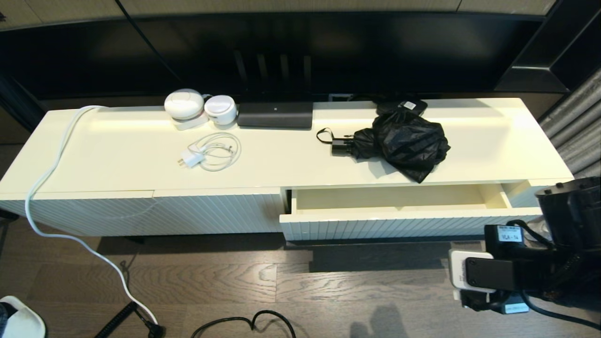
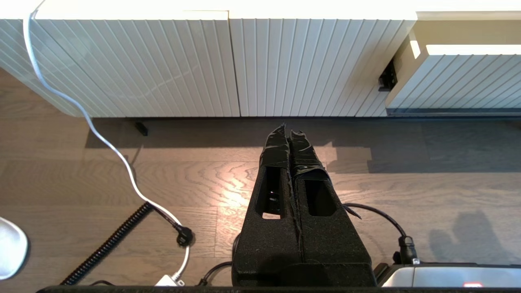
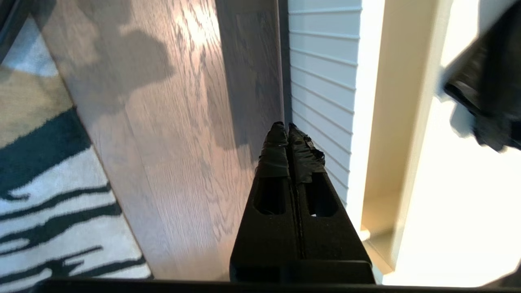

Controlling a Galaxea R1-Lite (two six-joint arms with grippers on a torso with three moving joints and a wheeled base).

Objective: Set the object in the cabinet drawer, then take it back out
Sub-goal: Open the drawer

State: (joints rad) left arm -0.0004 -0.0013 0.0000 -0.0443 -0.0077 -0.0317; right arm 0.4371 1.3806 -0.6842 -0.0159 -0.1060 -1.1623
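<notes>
The object, a black folding umbrella (image 1: 399, 141) with loose glossy fabric, lies on the cabinet top (image 1: 117, 155) with its handle and wrist loop pointing left. It sits just behind the cabinet drawer (image 1: 399, 227), which is pulled out and shows a bare cream inside. My right gripper (image 3: 285, 126) is shut on nothing, out over the floor in front of the drawer's ribbed front (image 3: 321, 81), with the umbrella (image 3: 488, 101) beyond it. The right arm (image 1: 540, 263) is low at the right. My left gripper (image 2: 289, 130) is shut and empty, low over the floor facing the cabinet.
On the cabinet top are a long black box (image 1: 274, 115), a small black box with a white label (image 1: 404, 105), two round white devices (image 1: 199, 108) and a white charger with coiled cable (image 1: 211, 152). A white cable (image 1: 47, 188) drops to the floor. A patterned rug (image 3: 40, 183) lies nearby.
</notes>
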